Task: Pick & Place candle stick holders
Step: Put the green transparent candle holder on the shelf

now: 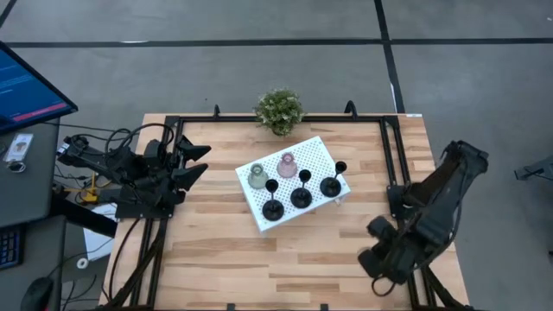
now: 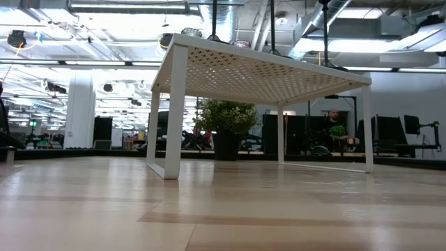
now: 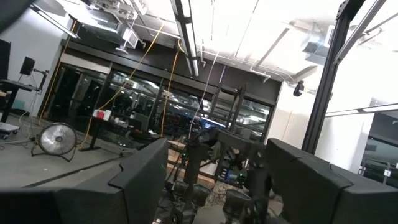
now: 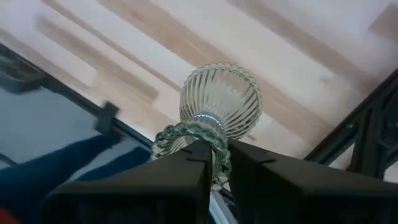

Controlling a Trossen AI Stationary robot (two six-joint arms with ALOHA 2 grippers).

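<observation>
Candle stick holders: three black ones [image 1: 301,195], one pink [image 1: 288,163] and one olive-green [image 1: 257,176] stand on the white perforated tray [image 1: 320,156] at mid-table, while the right gripper [image 4: 214,163], at the table's right front corner, clamps another green ribbed holder [image 4: 219,102], and the left gripper [image 1: 195,163] waits with fingers apart at the left edge.

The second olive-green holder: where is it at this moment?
The olive-green holder is clamped in the right gripper, held off the table's right front edge, away from the white tray with the other five.
</observation>
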